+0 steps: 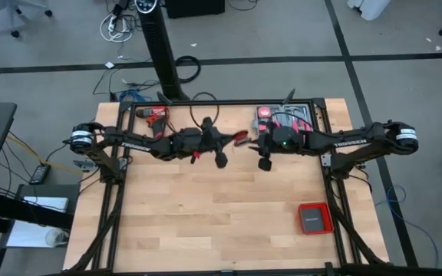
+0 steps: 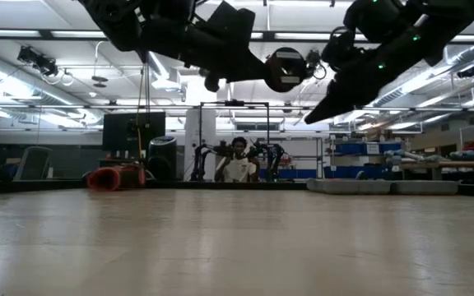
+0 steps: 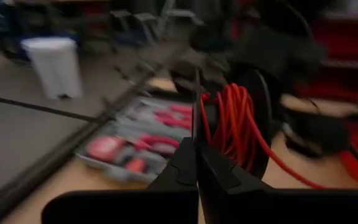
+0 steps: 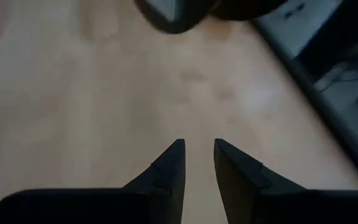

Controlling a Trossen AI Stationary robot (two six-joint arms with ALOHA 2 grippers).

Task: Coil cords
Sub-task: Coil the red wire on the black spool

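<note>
Left gripper (image 3: 197, 163): fingers pressed together with no visible gap, and the rim of the cord's spool clamped between the tips. It hangs above the table (image 1: 221, 222), near the middle of the rear half, pointing toward the right arm. Just ahead of its tips in the left wrist view is the cord (image 3: 232, 124), a bundle of red loops wound against a dark round spool (image 3: 260, 124). 1 red strand trails away from the bundle toward the table. Whether the fingertips touch the cord cannot be told.

Right gripper (image 4: 197, 163): fingers parted by a narrow gap, nothing between them. It points down at bare wood, raised above the surface. In the high view it sits at the end of the right arm (image 1: 359, 140), close to the left gripper, the 2 nearly meeting over the table's rear centre.

In the high view the red cord shows between the 2 grippers. The low view shows both arms overhead with the round spool suspended between them, clear of the tabletop.

Surroundings: a tool tray (image 1: 286, 116) lies at the rear right of the table, a drill (image 1: 154, 116) at the rear left, and a red box (image 1: 314, 218) near the front right. A seated person (image 2: 238, 164) is visible in the room beyond the table.
</note>
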